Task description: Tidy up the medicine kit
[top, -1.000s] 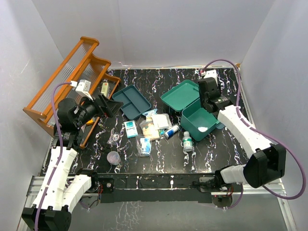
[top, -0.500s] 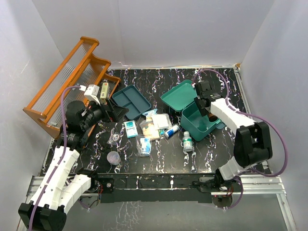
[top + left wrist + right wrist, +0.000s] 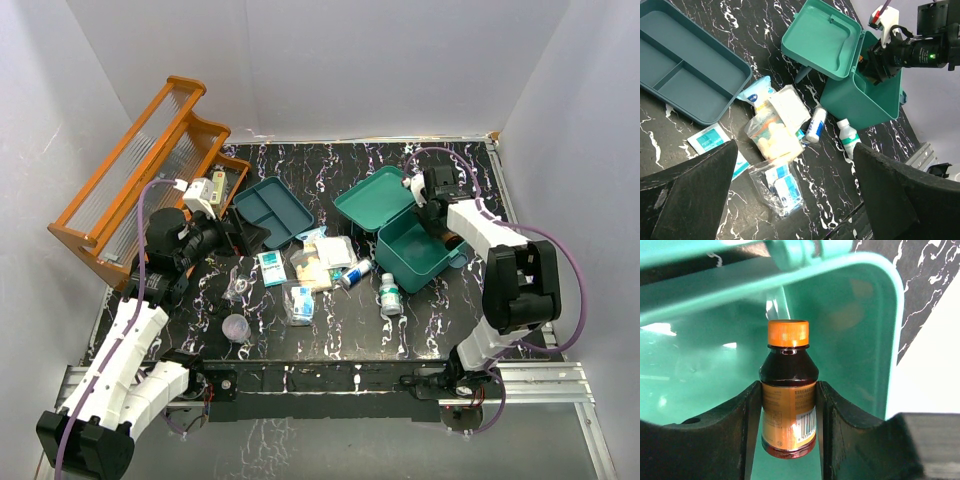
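Top view: the kit (image 3: 405,255) is lying open with its lid thrown back, and the tray (image 3: 272,210) is resting left of it. The right tool (image 3: 440,222) is hanging over the kit's far corner.

Left wrist: the left tool (image 3: 795,147) is gaping wide and empty, well left of the kit.

Right wrist: the right tool is clamping a bottle (image 3: 788,370) tilted on its side inside the kit, near its wall. Letting go while it is hanging this high is risking a tumble, and drifting sideways is risking a knock against the wall.
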